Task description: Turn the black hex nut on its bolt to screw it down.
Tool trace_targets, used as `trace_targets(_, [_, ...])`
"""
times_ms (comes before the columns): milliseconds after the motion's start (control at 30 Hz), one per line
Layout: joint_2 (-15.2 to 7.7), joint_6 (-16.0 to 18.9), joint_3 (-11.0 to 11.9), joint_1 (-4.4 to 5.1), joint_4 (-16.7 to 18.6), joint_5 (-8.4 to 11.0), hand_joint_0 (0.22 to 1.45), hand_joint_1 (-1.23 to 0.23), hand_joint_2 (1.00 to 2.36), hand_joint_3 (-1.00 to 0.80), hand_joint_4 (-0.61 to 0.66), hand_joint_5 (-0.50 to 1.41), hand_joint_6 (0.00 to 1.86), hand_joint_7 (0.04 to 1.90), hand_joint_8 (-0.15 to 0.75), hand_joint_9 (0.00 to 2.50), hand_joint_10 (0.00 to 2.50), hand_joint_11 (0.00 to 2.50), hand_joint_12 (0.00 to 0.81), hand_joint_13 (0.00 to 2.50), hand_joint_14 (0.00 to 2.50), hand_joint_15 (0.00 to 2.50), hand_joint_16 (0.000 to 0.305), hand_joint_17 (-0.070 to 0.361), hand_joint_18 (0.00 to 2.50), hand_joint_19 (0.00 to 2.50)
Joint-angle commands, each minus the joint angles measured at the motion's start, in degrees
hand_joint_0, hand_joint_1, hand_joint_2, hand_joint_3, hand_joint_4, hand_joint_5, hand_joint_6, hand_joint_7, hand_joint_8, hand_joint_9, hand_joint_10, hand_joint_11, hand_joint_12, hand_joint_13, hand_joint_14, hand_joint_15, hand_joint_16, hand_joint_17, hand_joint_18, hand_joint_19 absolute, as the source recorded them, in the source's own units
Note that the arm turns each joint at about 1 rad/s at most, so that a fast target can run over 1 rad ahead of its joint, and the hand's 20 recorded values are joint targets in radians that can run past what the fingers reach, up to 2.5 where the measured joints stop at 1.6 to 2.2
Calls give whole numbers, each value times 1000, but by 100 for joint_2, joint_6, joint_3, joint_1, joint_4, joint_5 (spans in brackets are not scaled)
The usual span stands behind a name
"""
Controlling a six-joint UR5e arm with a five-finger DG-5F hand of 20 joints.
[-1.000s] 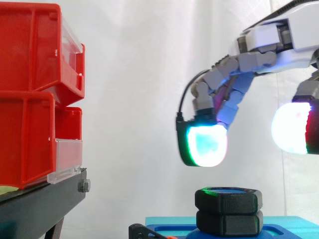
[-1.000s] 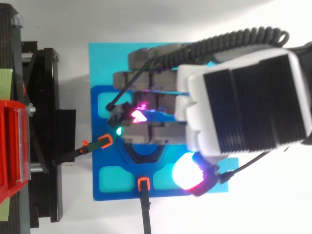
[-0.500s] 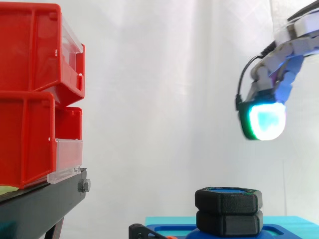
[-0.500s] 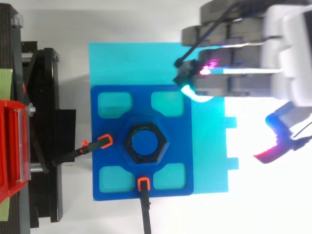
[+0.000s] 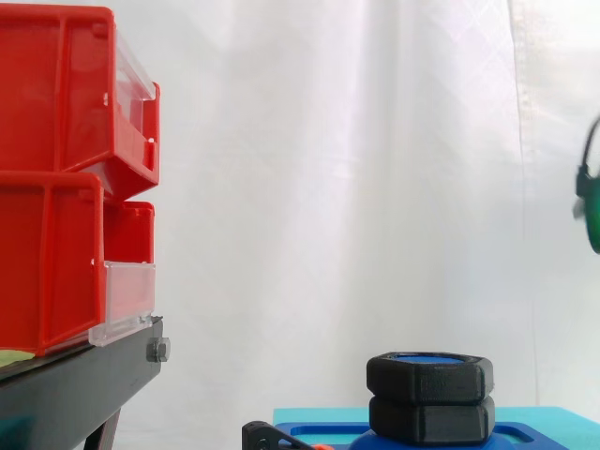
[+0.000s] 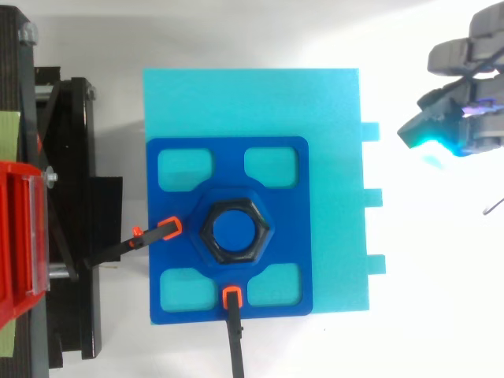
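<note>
The black hex nut [image 6: 208, 234] [image 5: 429, 376] sits on a blue bolt, whose end [image 6: 235, 233] shows through the nut's hole. In the side view a second black hex piece [image 5: 431, 419] lies directly under the nut. Both stand in the middle of a dark blue fixture [image 6: 276, 228] on a cyan plate [image 6: 252, 102]. My hand [image 6: 465, 118] hovers off the plate's far right corner, well away from the nut, fingers bent down and holding nothing, one pad glowing cyan. A dark sliver of the hand [image 5: 592, 202] shows at the right edge, high above the nut.
Two black clamps with orange tips [image 6: 169, 229] [image 6: 231, 297] touch the fixture beside the nut. Stacked red bins [image 5: 56, 178] rest on a black stand [image 5: 84, 384] at the left. A white curtain hangs behind.
The hand has pulled away from over the nut, up and to the right, leaving the nut uncovered. The nut itself looks unmoved.
</note>
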Motion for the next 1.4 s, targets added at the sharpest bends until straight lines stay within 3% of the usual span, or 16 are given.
trace_targets(0, [72,171,-204,9,19,1,482,-483,1000,-500,151,-200,501,772,232,559,3,97,351,375,0,0,45,102,386,292])
trace_targets(100, [72,452,-248,9,107,1,482,-484,1000,-500,142,-219,502,737,223,434,0,0,367,300,0,0,46,102,303,251])
trace_targets(167, [72,927,-248,27,370,-8,482,-485,1000,-500,129,-230,501,715,213,368,0,0,361,276,0,0,46,104,230,233])
trace_targets(300, [72,1516,-248,53,827,-25,482,-490,1000,-500,100,-258,501,673,197,216,0,0,337,169,0,0,46,104,37,172])
trace_targets(333, [72,1894,-248,88,959,-16,482,-485,1000,-500,98,-265,501,673,193,169,0,0,334,148,0,0,47,105,0,170])
trace_targets(433, [72,2447,-248,132,1293,-16,486,-475,1000,-500,96,-288,501,669,203,107,0,0,317,92,0,0,47,106,0,182])
trace_targets(567, [72,2878,-248,194,1627,-8,494,-435,1000,-500,79,-300,501,702,191,32,0,0,298,0,0,0,46,103,0,227])
trace_targets(767, [63,2975,-248,229,1671,1,505,-429,1000,-500,72,-300,501,739,149,0,0,0,302,0,0,0,46,104,0,231])
trace_targets(867, [63,2975,-248,238,1662,10,514,-437,1000,-500,63,-300,501,746,140,0,0,0,256,0,0,0,46,102,0,236])
trace_targets(1367, [72,2817,-256,238,1601,1,486,-448,1000,-500,107,-284,501,683,163,0,0,0,325,0,0,0,50,113,0,167])
